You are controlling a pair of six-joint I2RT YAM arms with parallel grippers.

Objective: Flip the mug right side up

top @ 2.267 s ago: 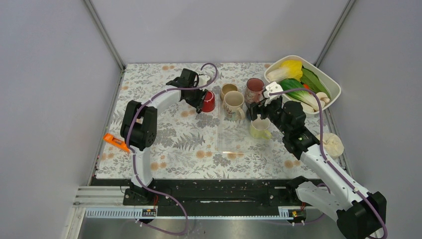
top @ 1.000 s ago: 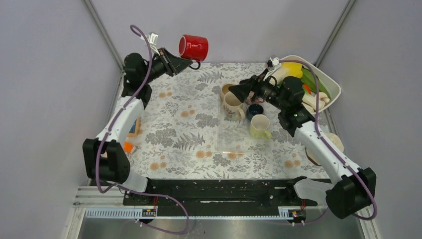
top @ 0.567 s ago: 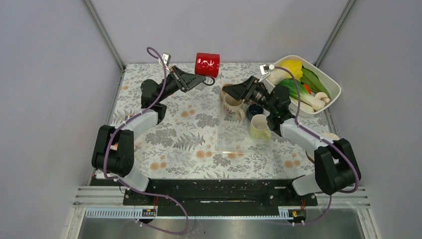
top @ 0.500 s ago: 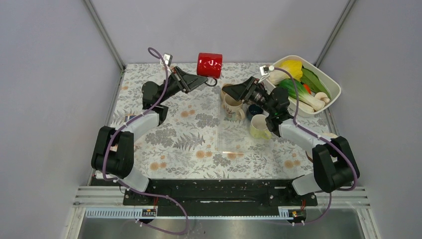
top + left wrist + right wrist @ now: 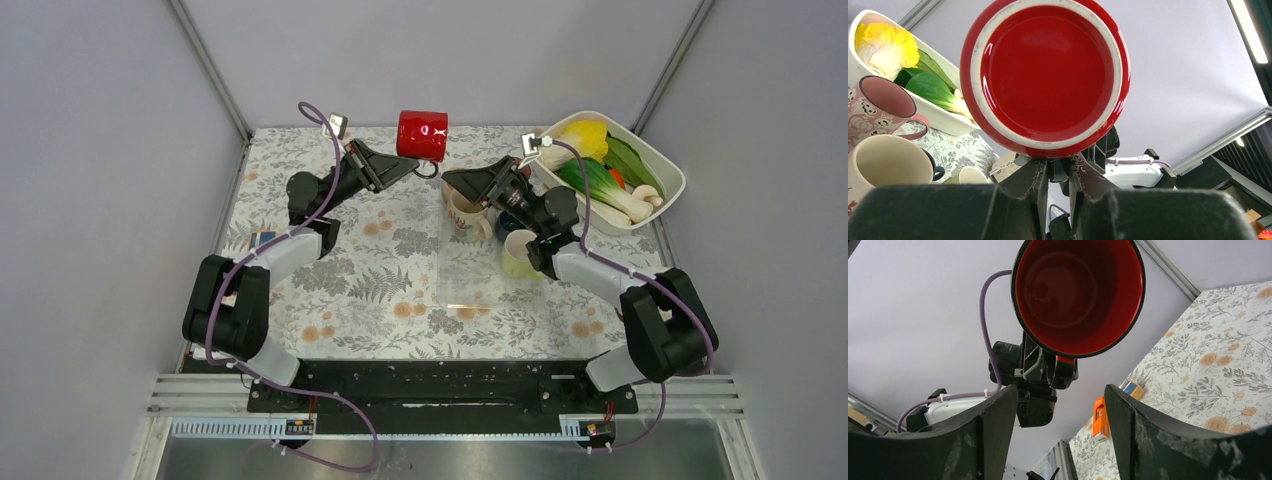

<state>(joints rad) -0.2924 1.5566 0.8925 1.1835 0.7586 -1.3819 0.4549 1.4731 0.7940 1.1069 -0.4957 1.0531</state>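
The red mug (image 5: 421, 135) hangs in the air above the back of the table, lying on its side. My left gripper (image 5: 408, 166) is shut on its handle from below. In the left wrist view the mug's flat base (image 5: 1045, 75) faces the camera, just above my left gripper (image 5: 1060, 167). My right gripper (image 5: 456, 181) stands open a little to the right of the mug, apart from it. In the right wrist view the mug's open mouth (image 5: 1078, 292) faces the camera, above and beyond my right gripper (image 5: 1060, 390), with nothing between its fingers.
A cream mug (image 5: 468, 210), a dark blue cup (image 5: 512, 222) and a pale yellow mug (image 5: 520, 255) stand under the right arm. A white basin (image 5: 668, 165) of vegetables sits at the back right. An orange tool (image 5: 1100, 417) lies at the table's left.
My left arm has lifted the red mug well up from the table. My right gripper has swung left toward the mug's mouth, its jaws narrowing somewhat.
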